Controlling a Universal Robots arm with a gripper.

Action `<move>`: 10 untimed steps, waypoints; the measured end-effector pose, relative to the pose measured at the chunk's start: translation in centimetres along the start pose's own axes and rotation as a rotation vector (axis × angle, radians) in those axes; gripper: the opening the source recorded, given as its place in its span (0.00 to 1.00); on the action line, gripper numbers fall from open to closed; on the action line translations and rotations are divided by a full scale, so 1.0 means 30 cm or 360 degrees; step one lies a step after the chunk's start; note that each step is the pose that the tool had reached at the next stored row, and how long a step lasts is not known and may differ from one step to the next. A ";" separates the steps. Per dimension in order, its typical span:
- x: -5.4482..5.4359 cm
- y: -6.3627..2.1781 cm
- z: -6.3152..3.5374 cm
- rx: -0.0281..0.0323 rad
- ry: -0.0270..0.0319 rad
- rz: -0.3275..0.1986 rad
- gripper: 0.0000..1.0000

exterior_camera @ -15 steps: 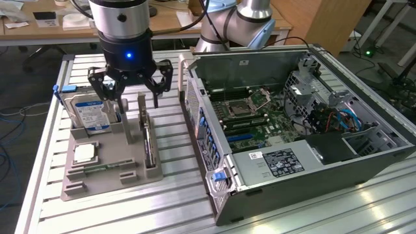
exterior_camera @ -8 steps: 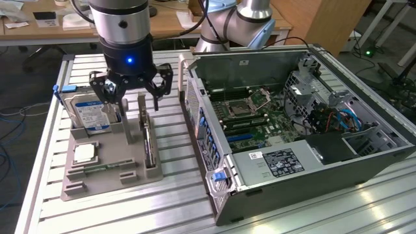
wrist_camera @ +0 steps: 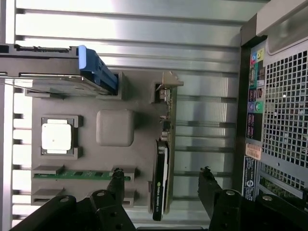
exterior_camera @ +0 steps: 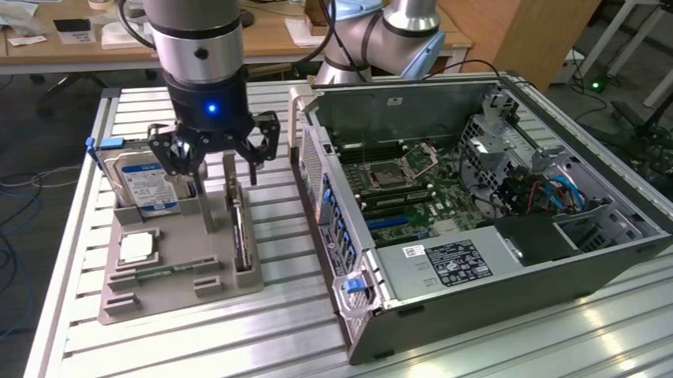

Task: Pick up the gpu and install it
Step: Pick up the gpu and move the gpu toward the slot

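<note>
A single robot arm hangs over a slatted metal table (exterior_camera: pixel 210 339). Its one gripper (exterior_camera: pixel 221 179) has two black fingers (exterior_camera: pixel 258 150), spread as wide as they go and holding nothing.

Under the gripper sits one grey holder (exterior_camera: pixel 179 295) with four parts in it. The one gpu (exterior_camera: pixel 241 232) stands on its long edge in a slot on the side of the holder nearest the case. It is a thin dark card with a green board edge and a silver bracket at one end. One hard drive (exterior_camera: pixel 142 181) with a blue label stands upright in another slot, towards the exterior view's left. One square silver chip (exterior_camera: pixel 137 248) lies flat in a pocket. One green memory stick (exterior_camera: pixel 158 272) lies along a groove just beside the chip.

Looking straight down from the wrist, the gripper (wrist_camera: pixel 161 178) straddles the dark end of the gpu (wrist_camera: pixel 161 159). One finger (wrist_camera: pixel 116 179) sits on each side, and neither touches the card. The hard drive (wrist_camera: pixel 62 85), chip (wrist_camera: pixel 57 136), memory stick (wrist_camera: pixel 82 175) and holder (wrist_camera: pixel 115 127) all lie on one side of the gpu.

One computer case (exterior_camera: pixel 474 307) stands on the exterior view's right, just beside the holder. Its side is off, showing the green mainboard (exterior_camera: pixel 421 205). In the wrist view, the perforated back of the case (wrist_camera: pixel 284 96) is on the gpu's other side.
</note>
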State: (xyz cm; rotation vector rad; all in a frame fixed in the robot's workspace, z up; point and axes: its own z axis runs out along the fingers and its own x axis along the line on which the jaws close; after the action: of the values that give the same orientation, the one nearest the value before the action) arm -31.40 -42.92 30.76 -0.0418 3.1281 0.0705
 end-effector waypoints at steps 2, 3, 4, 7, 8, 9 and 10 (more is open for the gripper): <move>0.000 -0.003 0.006 0.00001 -0.00001 0.0000 0.72; 0.000 -0.005 0.010 0.00000 0.00000 0.0000 0.72; 0.000 -0.007 0.014 -0.00002 -0.00001 0.0000 0.72; 0.001 -0.009 0.028 -0.00001 -0.00001 0.0000 0.72; 0.001 -0.011 0.032 -0.00002 -0.00001 0.0000 0.72; 0.001 -0.014 0.035 0.00000 0.00000 0.0000 0.72; 0.001 -0.018 0.039 0.00001 0.00002 0.0000 0.72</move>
State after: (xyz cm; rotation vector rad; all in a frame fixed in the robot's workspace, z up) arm -31.40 -43.39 29.58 -0.0419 3.1282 0.0704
